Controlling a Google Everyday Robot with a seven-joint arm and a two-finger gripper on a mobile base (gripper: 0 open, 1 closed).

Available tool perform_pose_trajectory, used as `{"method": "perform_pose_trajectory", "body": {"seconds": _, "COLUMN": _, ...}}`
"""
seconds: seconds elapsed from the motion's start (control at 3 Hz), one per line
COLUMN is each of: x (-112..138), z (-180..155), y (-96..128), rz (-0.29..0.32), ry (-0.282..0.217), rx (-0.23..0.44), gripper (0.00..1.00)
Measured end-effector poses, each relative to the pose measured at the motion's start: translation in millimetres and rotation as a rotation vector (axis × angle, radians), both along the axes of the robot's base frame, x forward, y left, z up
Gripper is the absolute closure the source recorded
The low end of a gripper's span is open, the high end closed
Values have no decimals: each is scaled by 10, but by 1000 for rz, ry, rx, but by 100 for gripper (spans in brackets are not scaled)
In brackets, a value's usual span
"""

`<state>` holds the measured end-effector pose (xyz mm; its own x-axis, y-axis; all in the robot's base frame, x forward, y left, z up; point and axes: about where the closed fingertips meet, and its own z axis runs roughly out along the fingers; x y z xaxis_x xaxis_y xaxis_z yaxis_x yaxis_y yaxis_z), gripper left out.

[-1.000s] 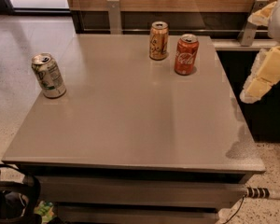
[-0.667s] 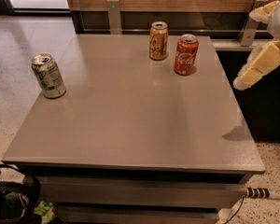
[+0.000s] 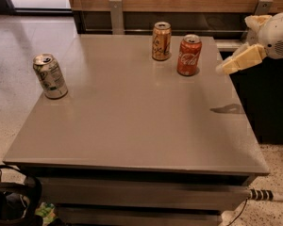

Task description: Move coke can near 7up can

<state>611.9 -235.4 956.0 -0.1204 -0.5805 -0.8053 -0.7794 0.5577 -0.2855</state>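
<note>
Presently, the coke can point(image 3: 188, 55) stands upright near the far right corner of the desk point(image 3: 132, 126), just beside an orange-gold can point(image 3: 161, 41) that sits slightly further back and to its left. The two are close but appear not to touch. The 7up can point(image 3: 50, 76) stands upright near the left edge, slightly dented, well apart from the other two, with bare desk between.

The gripper point(image 3: 233, 64) hangs in the air over the right edge of the desk, near the coke can and at about its height, but apart from it. It carries nothing. It is open. Its shadow falls on the desk surface nearer the front, which confirms that it is raised clear of the top.

Assessment: the placement suggests an approach from the right, the open side of the coke can, which keeps the arm away from the orange-gold can. The grasp is judged not yet made, and the task is at its start.

Risk noted: the neighbouring can leaves little room on the left of the target, so a wide or skewed closing could knock it.
</note>
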Motion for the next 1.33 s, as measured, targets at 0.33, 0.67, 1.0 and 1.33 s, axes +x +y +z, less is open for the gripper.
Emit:
{"method": "perform_pose_trajectory", "body": {"seconds": 0.33, "x": 274, "z": -164, "y": 53, "rz": -18, "ry": -41, "rx": 156, "gripper": 0}}
{"method": "perform_pose_trajectory", "body": {"seconds": 0.67, "x": 350, "z": -213, "y": 86, "rz": -21, "ry": -47, "rx": 198, "gripper": 0}}
{"method": "perform_pose_trajectory", "body": {"seconds": 1.0, "x": 350, "z": -214, "y": 87, "rz": -20, "ry": -47, "rx": 198, "gripper": 0}}
{"method": "perform_pose_trajectory", "body": {"seconds": 1.33, "x": 436, "z": -335, "y": 159, "rz": -21, "ry": -25, "rx": 251, "gripper": 0}}
